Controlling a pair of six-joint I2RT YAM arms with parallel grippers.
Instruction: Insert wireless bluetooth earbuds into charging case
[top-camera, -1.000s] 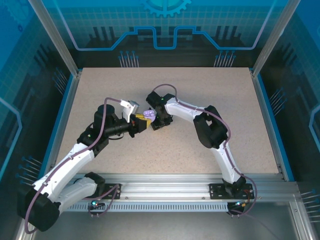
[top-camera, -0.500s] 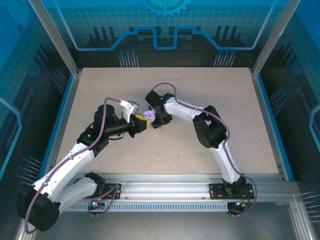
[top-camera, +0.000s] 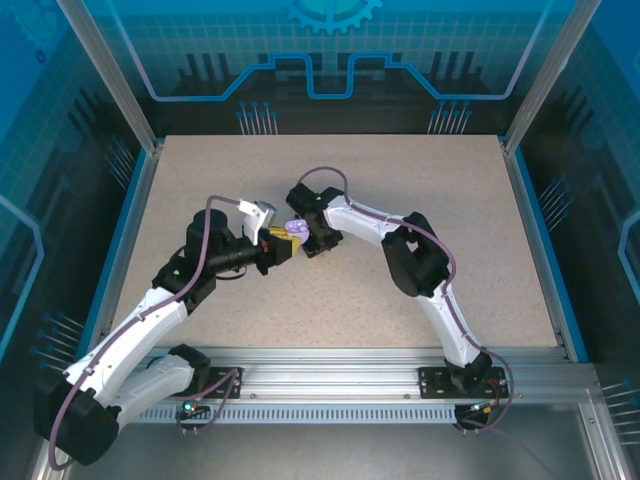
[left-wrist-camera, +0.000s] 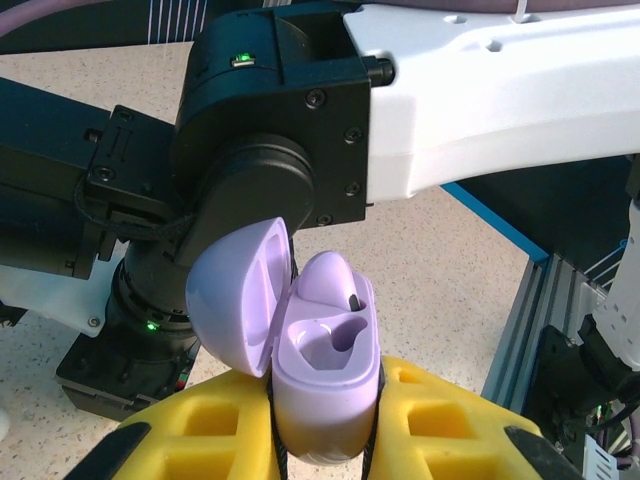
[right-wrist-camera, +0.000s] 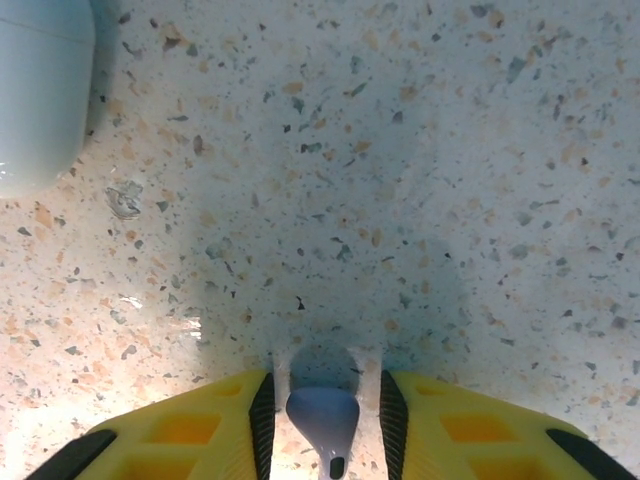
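My left gripper (left-wrist-camera: 325, 445) is shut on the lavender charging case (left-wrist-camera: 325, 400), gripping its lower body between the yellow fingers (left-wrist-camera: 450, 410). The lid (left-wrist-camera: 235, 310) is swung open to the left. One earbud (left-wrist-camera: 335, 285) sits in the far socket; the near socket is bare. In the top view the case (top-camera: 293, 229) is held mid-table, with my right gripper (top-camera: 318, 240) just right of it, pointing down. In the right wrist view a second earbud (right-wrist-camera: 322, 415) lies on the table between the jaws of my right gripper (right-wrist-camera: 326, 395), with a narrow gap on each side.
The speckled tabletop (right-wrist-camera: 400, 180) lies close under the right gripper. A pale rounded object (right-wrist-camera: 40, 90) shows at the top-left corner of the right wrist view. The right arm's wrist (left-wrist-camera: 270, 150) looms directly behind the open case. Blue rails (top-camera: 530, 230) border the table.
The right arm's wrist has shifted slightly left and toward the back. The left arm and the case have stayed still.
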